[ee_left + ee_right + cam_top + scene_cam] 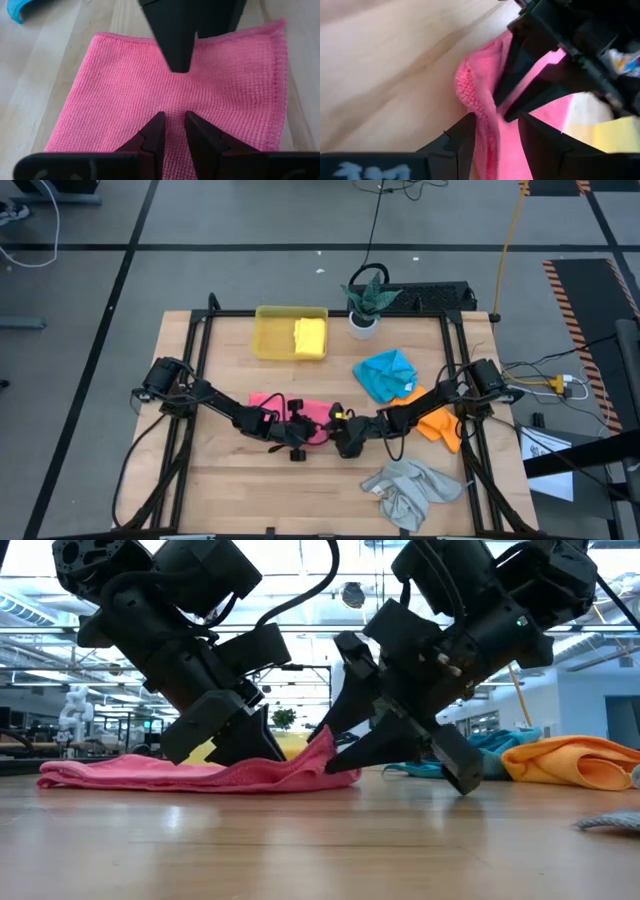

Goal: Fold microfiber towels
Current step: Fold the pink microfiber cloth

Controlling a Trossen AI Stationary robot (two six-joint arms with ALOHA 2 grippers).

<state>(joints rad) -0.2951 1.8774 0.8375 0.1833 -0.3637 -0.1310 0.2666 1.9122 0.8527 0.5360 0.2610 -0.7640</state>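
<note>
A pink towel (pixel 285 408) lies flat on the wooden table, left of the middle. My left gripper (pixel 173 125) slants down onto it, fingers nearly together with pink cloth between them. My right gripper (pixel 497 122) comes from the right and is still part open around the towel's right edge, which stands raised (pixel 322 740). A yellow towel (pixel 311 337) lies folded in the yellow tray. The blue towel (pixel 387 373), orange towel (pixel 437 421) and grey towel (pixel 410 490) lie crumpled on the right. My left gripper has a small tuck of the pink towel's upper face (pixel 173 107) between its two fingertips, away from the edges. The fingers slant down from the table's left. The towel around them stays flat on the table. My right gripper has the towel's right edge (pixel 482 107) between its two open fingers, slanting down from the table's right. The cloth bunches into a thick fold there (pixel 468 87) and is lifted a little off the wood. The rest of the towel lies on the table.
The yellow tray (pixel 272 332) and a potted plant (pixel 365 308) stand at the far edge. Bare wood runs along the near edge left of the grey towel. The two grippers stand close together, tip to tip, over the pink towel.
</note>
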